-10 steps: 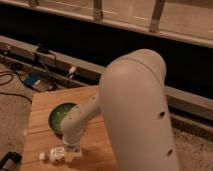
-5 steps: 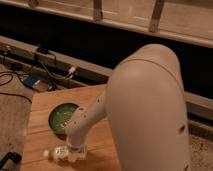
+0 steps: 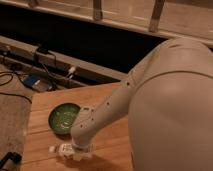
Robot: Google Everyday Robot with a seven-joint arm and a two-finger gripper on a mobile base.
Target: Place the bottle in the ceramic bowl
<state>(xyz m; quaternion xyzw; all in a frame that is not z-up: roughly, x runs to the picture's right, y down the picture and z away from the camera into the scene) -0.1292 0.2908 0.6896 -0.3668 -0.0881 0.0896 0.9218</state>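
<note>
The robot's big white arm [image 3: 170, 100] is filling the right half of the camera view, its rounded shell bulking in the foreground and its slimmer forearm reaching down and to the left across the wooden surface [image 3: 107, 97]. The surface is showing a light plank grain and is sitting in front of a long dark ledge, with a tangle of black cables [image 3: 30, 67] and a blue object [image 3: 31, 81] lying on the floor off its far left corner.

The ceramic bowl [image 3: 63, 118] is sitting upright on the left part of the surface, glossy green with a darker rim, and nothing is showing inside it but reflections. The forearm is passing just beside its right edge.

The gripper [image 3: 81, 150] is pointing down at the near edge of the surface, in front of the bowl and a little to its right. It is sitting directly over the bottle [image 3: 64, 149], which is held sideways above the wood with its small white cap pointing left, just apart from the bowl's near rim. The wrist is hiding the right end of the bottle, but the gripper is clamping it.
</note>
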